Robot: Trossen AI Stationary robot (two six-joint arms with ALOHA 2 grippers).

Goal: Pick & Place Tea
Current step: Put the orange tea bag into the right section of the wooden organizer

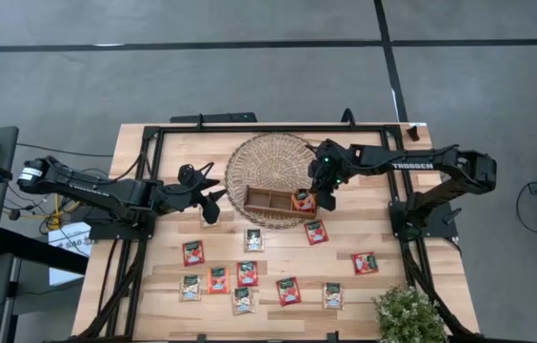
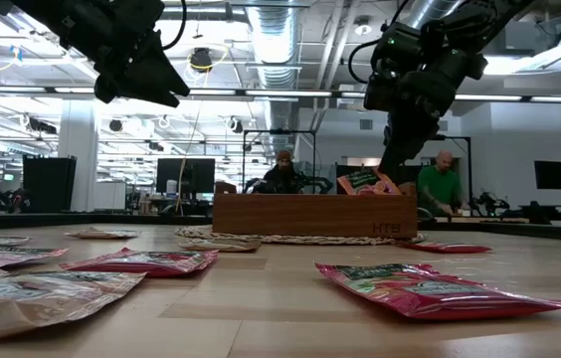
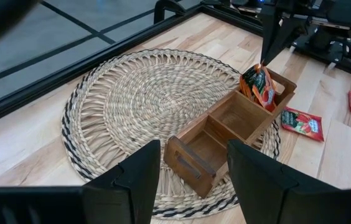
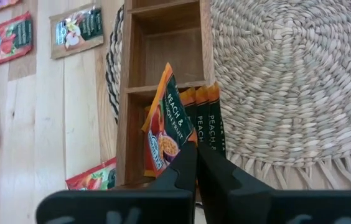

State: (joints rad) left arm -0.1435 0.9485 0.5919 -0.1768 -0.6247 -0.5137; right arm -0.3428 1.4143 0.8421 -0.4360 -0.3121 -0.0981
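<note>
— What is found nearest on the counter (image 1: pixel 373 233)?

— Loose sachets (image 1: pixel 288 291) are spread flat and apart in front of the tray (image 1: pixel 267 200), probably so that each can be pinched singly. Ten are counted plainly: six red, four cream. An eleventh may be partly hidden under the left gripper (image 1: pixel 213 198).

— And beyond them?

— A held sachet (image 4: pixel 166 124) is clamped on edge between the fingers of the right gripper (image 4: pixel 195 149), in the tray's end compartment on the right arm's side. It is kept upright, it is judged, so that it can be filed beside the standing sachets (image 4: pixel 206 118); at least three are made out there. The other two compartments are seen bare.

— Is the left arm used?

— It is hung over the near-left rim of the woven mat (image 1: pixel 259 152), fingers (image 3: pixel 139 174) apart, nothing held. One tray and one mat are counted.
</note>
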